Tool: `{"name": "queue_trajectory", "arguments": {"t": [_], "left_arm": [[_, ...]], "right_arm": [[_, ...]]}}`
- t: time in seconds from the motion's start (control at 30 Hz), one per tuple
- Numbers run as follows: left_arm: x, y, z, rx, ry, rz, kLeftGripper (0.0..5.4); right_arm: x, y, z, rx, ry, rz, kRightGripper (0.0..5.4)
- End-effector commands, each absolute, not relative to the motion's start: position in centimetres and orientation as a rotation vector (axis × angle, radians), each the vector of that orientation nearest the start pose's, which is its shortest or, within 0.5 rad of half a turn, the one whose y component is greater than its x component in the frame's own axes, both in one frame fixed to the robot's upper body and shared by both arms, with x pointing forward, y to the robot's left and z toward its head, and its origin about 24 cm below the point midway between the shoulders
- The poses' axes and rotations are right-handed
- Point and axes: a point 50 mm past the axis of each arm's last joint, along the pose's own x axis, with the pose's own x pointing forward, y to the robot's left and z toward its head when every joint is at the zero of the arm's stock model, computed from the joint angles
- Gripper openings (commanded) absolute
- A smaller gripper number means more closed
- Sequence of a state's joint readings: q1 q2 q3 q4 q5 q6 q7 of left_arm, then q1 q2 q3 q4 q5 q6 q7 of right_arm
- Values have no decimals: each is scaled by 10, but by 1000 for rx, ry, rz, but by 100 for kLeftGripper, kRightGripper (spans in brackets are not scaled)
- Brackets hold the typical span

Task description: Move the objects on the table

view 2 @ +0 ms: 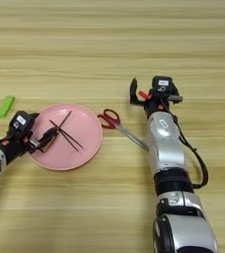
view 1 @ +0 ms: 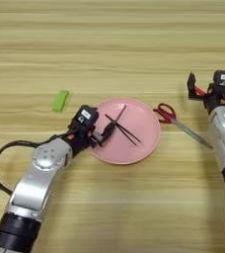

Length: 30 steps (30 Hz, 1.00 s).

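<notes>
- Nearest the camera, the left arm reaches up from the lower left corner to the left rim of the pink plate (view 1: pixel 149 143), which serves as the landmark.
- Left of the plate, well apart from it, a small green block (view 1: pixel 60 100) lies on the wooden table (view 1: pixel 109 44).
- At the plate's left rim, the left gripper (view 1: pixel 106 133) has its black fingers over the plate, opening near the near end of the black tweezers (view 1: pixel 127 132).
- On the plate itself, the tweezers lie as thin black prongs, crossed by a thin shaft near the middle and spreading toward the right half.
- Just right of the plate, red-handled scissors (view 2: pixel 110 118) lie on the table, handles almost at the rim, blades pointing away to the lower right.
- Farther right of the plate, beyond the scissors, the right gripper (view 2: pixel 139 94) hovers; its fingers are spread wide open.
</notes>
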<state>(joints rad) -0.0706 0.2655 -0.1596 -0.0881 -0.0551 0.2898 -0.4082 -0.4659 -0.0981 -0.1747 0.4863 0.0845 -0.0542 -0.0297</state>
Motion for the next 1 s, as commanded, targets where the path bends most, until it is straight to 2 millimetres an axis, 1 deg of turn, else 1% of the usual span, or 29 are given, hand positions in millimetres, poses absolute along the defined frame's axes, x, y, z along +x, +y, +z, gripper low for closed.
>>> {"name": "queue_trajectory", "arguments": {"t": [0.03, 0.33, 0.53, 0.83, 1.0], "left_arm": [[261, 143, 48, 200, 195, -520, 413], [268, 150, 51, 173, 160, -456, 489], [278, 164, 49, 157, 137, -336, 537], [290, 180, 50, 163, 61, -199, 537], [294, 185, 49, 185, 32, -142, 537]], "right_arm": [[341, -181, 73, 55, -41, -105, 540], [341, -181, 72, 54, -39, -105, 540], [341, -182, 72, 51, -36, -103, 540], [342, -184, 70, 45, -24, -97, 540], [343, -190, 68, 32, -13, -97, 540]]}}
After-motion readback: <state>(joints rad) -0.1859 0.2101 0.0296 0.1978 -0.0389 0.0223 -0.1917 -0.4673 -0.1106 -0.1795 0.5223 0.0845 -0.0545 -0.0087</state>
